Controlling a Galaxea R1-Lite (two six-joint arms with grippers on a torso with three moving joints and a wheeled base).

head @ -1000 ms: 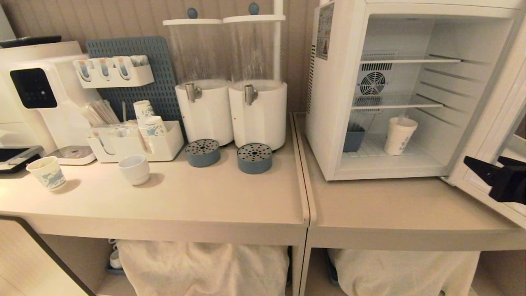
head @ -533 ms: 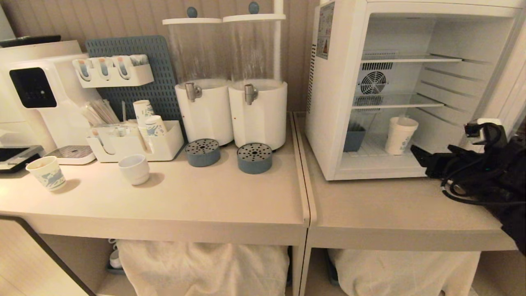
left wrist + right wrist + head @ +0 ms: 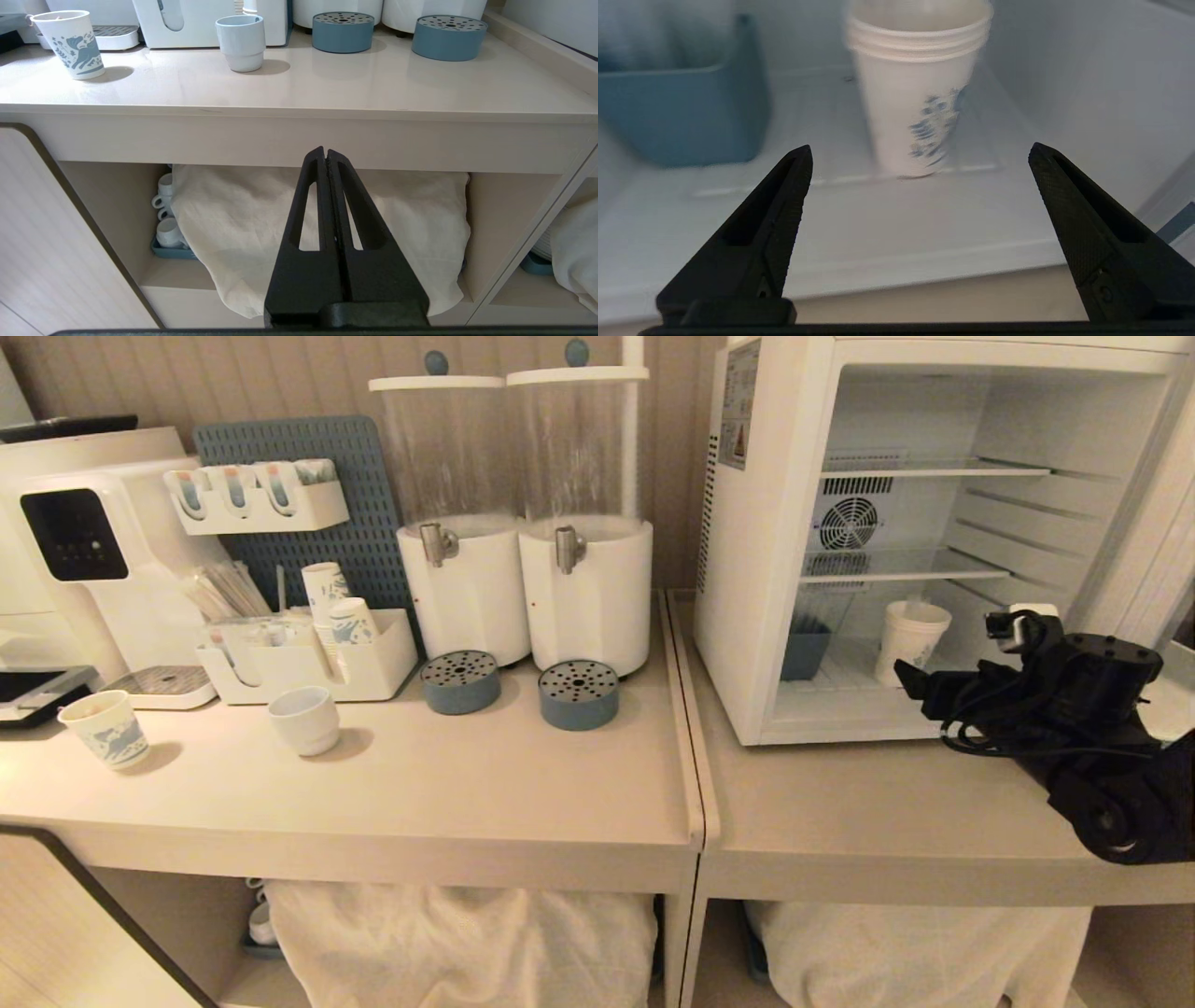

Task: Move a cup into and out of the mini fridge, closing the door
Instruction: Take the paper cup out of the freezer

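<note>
The cup [image 3: 907, 639], tall, white and with a layered rim, stands on the floor of the mini fridge [image 3: 747, 569]. The door [image 3: 1134, 551] is swung wide open at the right edge. My right gripper [image 3: 910, 677] is at the fridge's front sill, level, pointing at the cup. In the right wrist view the cup [image 3: 920, 88] stands ahead of the open right gripper [image 3: 920, 148], apart from both fingers. My left gripper [image 3: 325, 151] is shut on nothing and parked below the counter's front edge.
A blue bin [image 3: 803, 651] sits inside the fridge left of the cup, under two thin shelves. On the left counter are two drink dispensers [image 3: 583, 597], a squat ceramic cup [image 3: 304, 720], a short patterned cup [image 3: 105, 728] and an organizer tray [image 3: 373, 677].
My right arm has swung from the door at the right edge leftward to the fridge opening. Its jaws have spread wider. The door has swung further open.
</note>
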